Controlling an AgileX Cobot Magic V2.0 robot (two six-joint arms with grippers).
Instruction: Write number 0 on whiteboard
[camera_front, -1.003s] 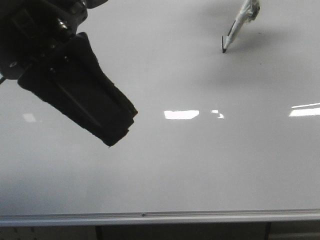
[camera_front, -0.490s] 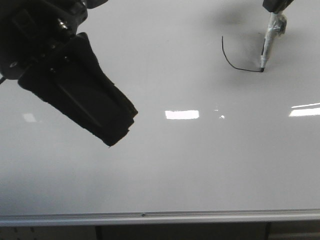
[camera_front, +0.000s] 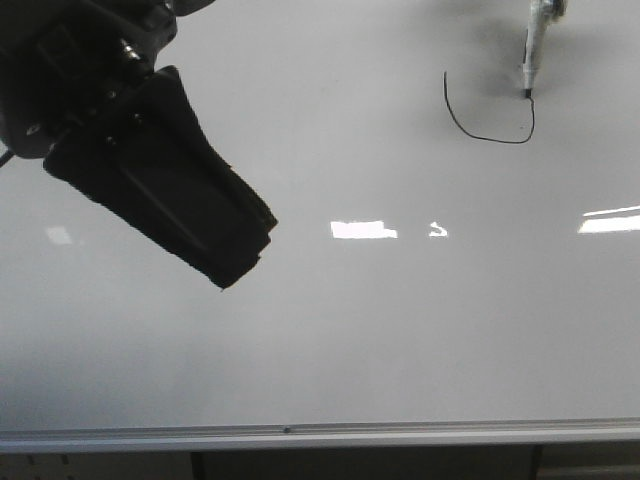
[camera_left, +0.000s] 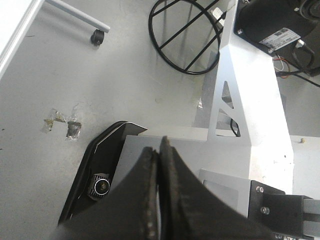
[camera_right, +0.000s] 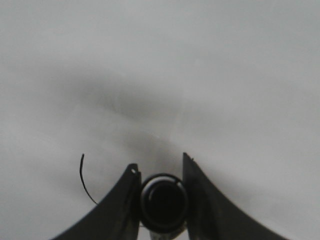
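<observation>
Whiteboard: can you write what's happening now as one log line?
whiteboard | marker tip on board | 0 half drawn, loop open | right hand shut on marker | left hand shut, idle

grey floor (camera_left: 125, 85), black wire stand (camera_left: 187, 37)

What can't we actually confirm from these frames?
- Right gripper: cut off by the top edge of the front view; only the marker shows there.
- Marker tip on the whiteboard: hidden in the right wrist view by the marker's own body.
- The number 0: right wrist view shows only one short arc; the fingers cover the rest.
- Left wrist view: faces the floor, no board visible.
</observation>
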